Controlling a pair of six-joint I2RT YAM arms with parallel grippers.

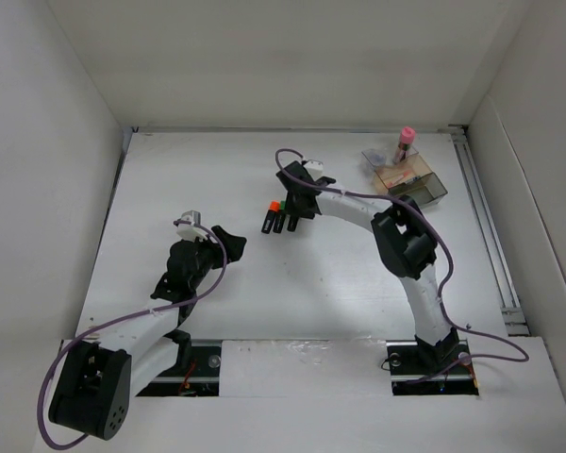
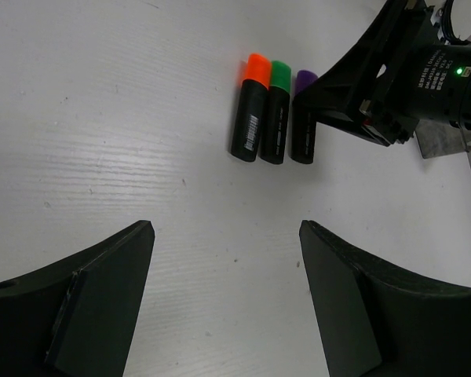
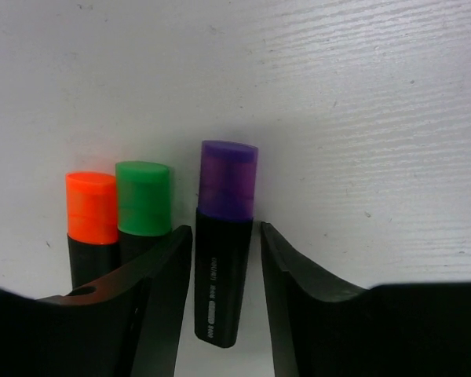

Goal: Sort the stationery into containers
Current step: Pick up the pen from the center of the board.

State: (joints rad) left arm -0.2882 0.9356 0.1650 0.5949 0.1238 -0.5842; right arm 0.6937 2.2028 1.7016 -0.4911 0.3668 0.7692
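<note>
The white table point(image 1: 264, 311) carries three stubby black highlighters lying close side by side. The purple-capped highlighter point(image 3: 224, 259) lies between the right jaws. The green-capped highlighter point(image 3: 143, 200) and orange-capped highlighter point(image 3: 91, 208) lie just outside one of them. All three lie ahead of the left jaws. A brownish clear box point(image 1: 410, 181) stands well apart from both pairs.

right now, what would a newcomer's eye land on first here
Three highlighters lie side by side at mid-table: orange-capped highlighter, green-capped highlighter, purple-capped highlighter. The right gripper straddles the purple one, jaws open. At the far right, a pink-capped pen stands upright at the clear box.
</note>
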